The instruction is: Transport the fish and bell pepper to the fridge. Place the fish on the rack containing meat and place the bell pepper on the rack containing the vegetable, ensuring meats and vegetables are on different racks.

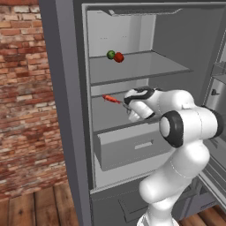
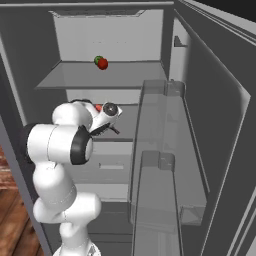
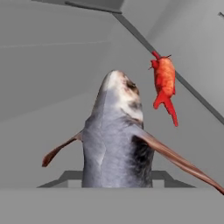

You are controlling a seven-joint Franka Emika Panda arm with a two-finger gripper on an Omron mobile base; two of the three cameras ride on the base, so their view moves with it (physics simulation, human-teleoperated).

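Inside the open fridge (image 1: 66, 110), we see the gripper (image 1: 128, 107) reaching over the middle shelf (image 1: 103, 117), its jaws closed on the fish (image 3: 114, 140), whose grey body rises between the fingertips in the hand view. The meat (image 1: 111, 99), a red-orange strip, lies on that same shelf just beyond the fish, apart from it. On the uppermost shelf (image 1: 137, 66), the bell pepper (image 1: 118, 57) sits touching the vegetable (image 1: 111, 54), a green ball. Below the middle shelf, the drawer (image 1: 128, 148) stands shut.

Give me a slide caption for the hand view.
Grey fish held in the shut jaws, nose toward the red-orange meat lying on the fridge shelf.
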